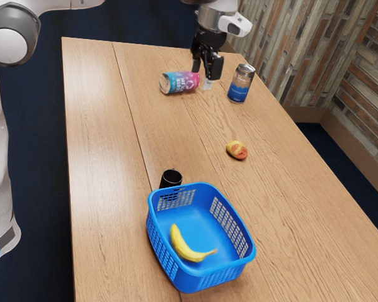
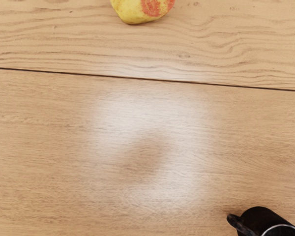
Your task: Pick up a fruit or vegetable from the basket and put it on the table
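Banana, yellow and curved (image 1: 187,246), lies in the blue plastic basket (image 1: 186,280) at the near end of the wooden table (image 1: 94,157), with perforated walls rising all round it. Well away, above the far end, the black two-finger gripper (image 1: 206,68) stands open, its fingers apart and holding nothing. A broad stretch of wood separates them, running toward the table's edge at the exterior view's left. A red-and-yellow fruit (image 1: 237,150) sits farther right; a black mug (image 1: 171,178) stands by the basket's far rim. Close to the gripper are a pink-and-blue can (image 1: 179,82) on its side and an upright blue-and-silver can (image 1: 240,83).
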{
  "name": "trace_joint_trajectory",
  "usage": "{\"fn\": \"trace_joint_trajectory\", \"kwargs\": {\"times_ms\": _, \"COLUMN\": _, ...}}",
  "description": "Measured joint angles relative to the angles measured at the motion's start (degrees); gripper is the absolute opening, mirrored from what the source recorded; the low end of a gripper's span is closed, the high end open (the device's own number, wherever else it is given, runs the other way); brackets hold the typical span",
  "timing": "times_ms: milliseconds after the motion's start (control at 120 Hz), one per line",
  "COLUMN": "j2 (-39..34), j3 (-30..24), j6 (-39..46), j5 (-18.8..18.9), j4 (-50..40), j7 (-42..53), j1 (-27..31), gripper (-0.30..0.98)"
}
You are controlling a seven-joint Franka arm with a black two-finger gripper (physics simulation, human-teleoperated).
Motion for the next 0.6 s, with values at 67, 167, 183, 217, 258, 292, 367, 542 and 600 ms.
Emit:
{"fn": "trace_joint_trajectory", "kwargs": {"times_ms": 67, "j2": 0.0, "j3": 0.0, "j6": 1.7, "j5": 0.0, "j4": 0.0, "j7": 0.1, "j1": -0.7, "gripper": 0.69}}
{"fn": "trace_joint_trajectory", "kwargs": {"times_ms": 167, "j2": 0.0, "j3": 0.1, "j6": 3.4, "j5": 0.0, "j4": 0.0, "j7": 0.2, "j1": -1.7, "gripper": 0.69}}
{"fn": "trace_joint_trajectory", "kwargs": {"times_ms": 183, "j2": 0.0, "j3": 0.1, "j6": 3.6, "j5": 0.0, "j4": 0.0, "j7": 0.2, "j1": -1.8, "gripper": 0.69}}
{"fn": "trace_joint_trajectory", "kwargs": {"times_ms": 217, "j2": 0.1, "j3": 0.1, "j6": 4.0, "j5": 0.0, "j4": 0.0, "j7": 0.3, "j1": -2.0, "gripper": 0.69}}
{"fn": "trace_joint_trajectory", "kwargs": {"times_ms": 258, "j2": 0.4, "j3": -0.1, "j6": 4.3, "j5": 0.1, "j4": 1.5, "j7": 0.3, "j1": -1.7, "gripper": 0.69}}
{"fn": "trace_joint_trajectory", "kwargs": {"times_ms": 292, "j2": 0.6, "j3": -0.9, "j6": 4.5, "j5": 0.2, "j4": 2.6, "j7": 0.4, "j1": -1.0, "gripper": 0.69}}
{"fn": "trace_joint_trajectory", "kwargs": {"times_ms": 367, "j2": 1.2, "j3": -5.8, "j6": 4.8, "j5": 0.2, "j4": 4.0, "j7": 0.4, "j1": 2.8, "gripper": 0.69}}
{"fn": "trace_joint_trajectory", "kwargs": {"times_ms": 542, "j2": 4.4, "j3": -22.0, "j6": 5.4, "j5": 0.4, "j4": 6.0, "j7": 0.5, "j1": 11.6, "gripper": 0.69}}
{"fn": "trace_joint_trajectory", "kwargs": {"times_ms": 600, "j2": 6.0, "j3": -24.5, "j6": 5.6, "j5": 0.4, "j4": 6.1, "j7": 0.5, "j1": 8.1, "gripper": 0.69}}
